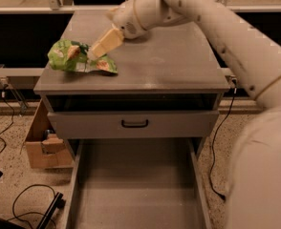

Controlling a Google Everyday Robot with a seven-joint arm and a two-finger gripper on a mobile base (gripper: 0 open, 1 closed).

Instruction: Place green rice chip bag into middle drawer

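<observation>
- One step looks ready: the wide grey middle drawer, a long tray with low side walls, stands pulled out below the shut grey drawer front with a black handle, and no bag lies on its flat floor.
- On the flat grey cabinet counter, at its left front part, lies the crumpled light-green foil rice chip bag, so gripping, lifting, carrying and dropping are all left, by my judgement.
- From the lower right, the thick white robot arm reaches across the counter, its wrist angled down to the left.
- Its tan hand points down at the bag's right half and seems to touch it; whether it is released or clenched I cannot tell.
</observation>
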